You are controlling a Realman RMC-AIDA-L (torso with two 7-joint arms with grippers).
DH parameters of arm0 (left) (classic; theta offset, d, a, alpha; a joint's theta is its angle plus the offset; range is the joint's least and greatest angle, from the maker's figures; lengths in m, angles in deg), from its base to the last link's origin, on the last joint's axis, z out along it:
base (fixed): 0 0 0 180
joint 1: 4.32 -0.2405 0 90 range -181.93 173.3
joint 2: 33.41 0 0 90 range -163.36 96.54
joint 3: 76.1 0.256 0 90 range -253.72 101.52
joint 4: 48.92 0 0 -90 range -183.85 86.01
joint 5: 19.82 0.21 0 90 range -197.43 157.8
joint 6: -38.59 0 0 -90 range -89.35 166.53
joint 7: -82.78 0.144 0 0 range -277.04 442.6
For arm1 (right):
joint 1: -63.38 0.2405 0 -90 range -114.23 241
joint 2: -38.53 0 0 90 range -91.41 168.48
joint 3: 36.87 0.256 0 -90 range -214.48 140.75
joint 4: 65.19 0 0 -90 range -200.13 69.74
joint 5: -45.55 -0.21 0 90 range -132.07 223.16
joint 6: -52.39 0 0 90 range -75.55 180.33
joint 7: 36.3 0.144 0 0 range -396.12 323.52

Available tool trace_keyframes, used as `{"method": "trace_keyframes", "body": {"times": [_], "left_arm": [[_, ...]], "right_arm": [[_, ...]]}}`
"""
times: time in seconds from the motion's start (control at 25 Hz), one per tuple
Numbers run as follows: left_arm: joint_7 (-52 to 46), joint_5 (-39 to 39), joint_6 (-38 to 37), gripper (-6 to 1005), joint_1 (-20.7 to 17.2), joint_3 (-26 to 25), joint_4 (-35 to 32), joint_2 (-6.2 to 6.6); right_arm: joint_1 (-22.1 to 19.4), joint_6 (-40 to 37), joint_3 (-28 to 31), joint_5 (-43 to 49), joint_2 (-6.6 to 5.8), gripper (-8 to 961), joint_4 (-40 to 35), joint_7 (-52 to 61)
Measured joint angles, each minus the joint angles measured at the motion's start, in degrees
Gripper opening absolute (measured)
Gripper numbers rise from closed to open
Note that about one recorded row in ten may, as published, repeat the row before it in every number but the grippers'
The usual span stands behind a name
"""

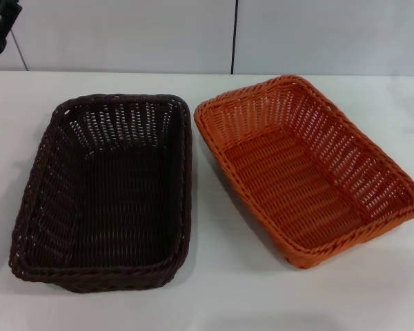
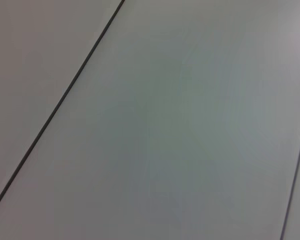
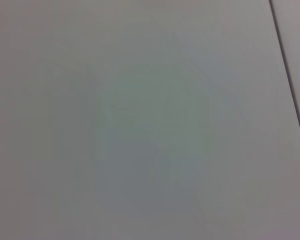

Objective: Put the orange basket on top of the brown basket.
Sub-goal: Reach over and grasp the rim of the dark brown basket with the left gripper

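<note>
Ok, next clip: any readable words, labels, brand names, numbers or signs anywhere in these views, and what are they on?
None: no view shows any readable text.
Orange basket: plain weave, no tag or label visible.
Brown basket: plain weave, no tag or label visible.
White table: no marks.
Wall panels: blank, only a dark seam.
Both wrist views: blank pale panels with dark seams, no writing.
</note>
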Motion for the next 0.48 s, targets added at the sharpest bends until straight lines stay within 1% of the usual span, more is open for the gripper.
{"method": "trace_keyframes", "body": {"times": [0.12,0.24,0.48], "left_arm": [[0.0,0.0,0.0,859,0.0,0.0,0.0,0.0],[0.17,0.1,0.31,859,0.04,0.04,-0.12,-0.25],[0.17,-0.1,0.35,859,0.66,-0.21,0.21,-0.35]], "right_arm": [[-1.6,-0.55,-0.65,0.24,-0.73,723,-1.13,4.01],[-2.97,-1.22,-1.06,0.27,-1.16,724,-1.96,5.14],[-3.59,-1.51,-1.2,-0.01,-1.85,724,-1.58,5.19]]}}
